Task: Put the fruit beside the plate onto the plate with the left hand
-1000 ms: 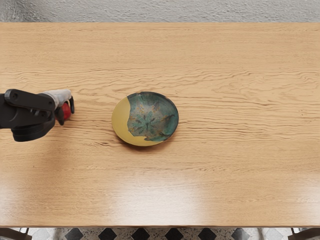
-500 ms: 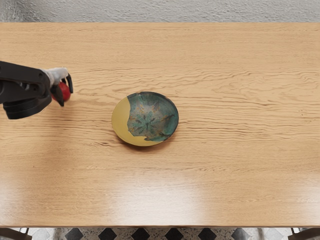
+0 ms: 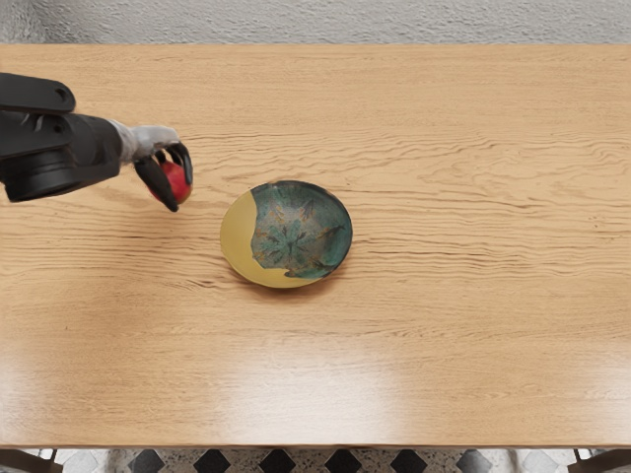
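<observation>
A small red fruit (image 3: pixel 176 180) hangs in the curled fingers of my left hand (image 3: pixel 168 174), lifted off the table. The left arm comes in from the picture's left edge, dark and bulky. The hand with the fruit is a short way left of and slightly above the plate (image 3: pixel 237 236). That plate is round, yellow at its left rim and teal with a leaf pattern over the rest, and nothing lies on it. The right arm is out of view.
The wooden table (image 3: pixel 444 325) spans the whole picture, with its front edge near the bottom. A grey floor strip shows beyond the far edge.
My left hand lifted the red fruit from the table at the far left and carried it up, then right toward the plate. The plate has not moved.
</observation>
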Motion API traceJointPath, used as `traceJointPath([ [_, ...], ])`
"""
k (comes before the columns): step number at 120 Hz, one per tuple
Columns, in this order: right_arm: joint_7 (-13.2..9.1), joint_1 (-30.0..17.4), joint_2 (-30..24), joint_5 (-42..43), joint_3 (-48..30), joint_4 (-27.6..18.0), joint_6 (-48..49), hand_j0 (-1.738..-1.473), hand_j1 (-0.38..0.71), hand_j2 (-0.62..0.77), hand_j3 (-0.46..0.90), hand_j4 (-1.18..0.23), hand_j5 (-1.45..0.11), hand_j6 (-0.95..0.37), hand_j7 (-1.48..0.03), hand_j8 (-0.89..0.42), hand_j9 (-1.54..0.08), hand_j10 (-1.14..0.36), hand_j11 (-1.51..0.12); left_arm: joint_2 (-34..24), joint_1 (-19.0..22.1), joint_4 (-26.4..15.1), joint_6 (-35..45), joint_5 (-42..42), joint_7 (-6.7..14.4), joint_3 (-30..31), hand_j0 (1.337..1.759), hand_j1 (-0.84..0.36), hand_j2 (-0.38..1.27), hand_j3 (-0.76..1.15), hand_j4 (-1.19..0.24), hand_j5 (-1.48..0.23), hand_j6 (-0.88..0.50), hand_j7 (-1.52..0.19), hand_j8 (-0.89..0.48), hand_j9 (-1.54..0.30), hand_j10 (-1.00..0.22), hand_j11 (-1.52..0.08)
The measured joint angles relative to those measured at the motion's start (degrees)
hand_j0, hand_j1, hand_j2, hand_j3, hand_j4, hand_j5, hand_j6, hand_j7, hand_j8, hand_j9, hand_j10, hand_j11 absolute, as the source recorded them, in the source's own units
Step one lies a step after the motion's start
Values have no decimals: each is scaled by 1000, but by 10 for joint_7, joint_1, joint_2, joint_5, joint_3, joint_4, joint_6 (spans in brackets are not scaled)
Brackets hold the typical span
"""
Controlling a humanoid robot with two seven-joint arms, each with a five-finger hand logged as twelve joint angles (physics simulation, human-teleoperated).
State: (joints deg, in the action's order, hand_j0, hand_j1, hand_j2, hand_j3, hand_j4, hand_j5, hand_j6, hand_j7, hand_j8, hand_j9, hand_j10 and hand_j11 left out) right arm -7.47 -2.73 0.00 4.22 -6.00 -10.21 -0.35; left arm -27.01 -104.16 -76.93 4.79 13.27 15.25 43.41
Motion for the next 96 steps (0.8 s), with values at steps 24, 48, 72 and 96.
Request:
traceJointPath([
  [24,0,0,0,0,0,0,0,-1658,-318,-5,0,-26,-34,-26,-33,-26,-34,-26,-34,-17,-13,-24,-31,-3,-1,-34,1641,-381,302,0,-733,-1260,-187,-1246,-182,-1199,-447,-1210],
  [48,0,0,0,0,0,0,0,-1658,-318,-5,0,-26,-34,-26,-34,-26,-34,-26,-34,-21,-14,-34,-75,-9,-1,-68,1641,-374,288,0,-734,-1267,-186,-1251,-183,-1202,-450,-1211],
  [72,0,0,0,0,0,0,0,-1658,-318,-5,0,-26,-34,-26,-34,-26,-34,-26,-34,-14,-11,-42,-108,-14,-1,-100,1642,-368,277,0,-753,-1265,-188,-1250,-184,-1203,-452,-1210],
  [96,0,0,0,0,0,0,0,-1658,-318,-5,0,-26,-34,-26,-33,-26,-34,-26,-33,10,-1,-44,-113,-13,-1,-127,1643,-370,287,0,-771,-1240,-202,-1236,-192,-1194,-456,-1204],
])
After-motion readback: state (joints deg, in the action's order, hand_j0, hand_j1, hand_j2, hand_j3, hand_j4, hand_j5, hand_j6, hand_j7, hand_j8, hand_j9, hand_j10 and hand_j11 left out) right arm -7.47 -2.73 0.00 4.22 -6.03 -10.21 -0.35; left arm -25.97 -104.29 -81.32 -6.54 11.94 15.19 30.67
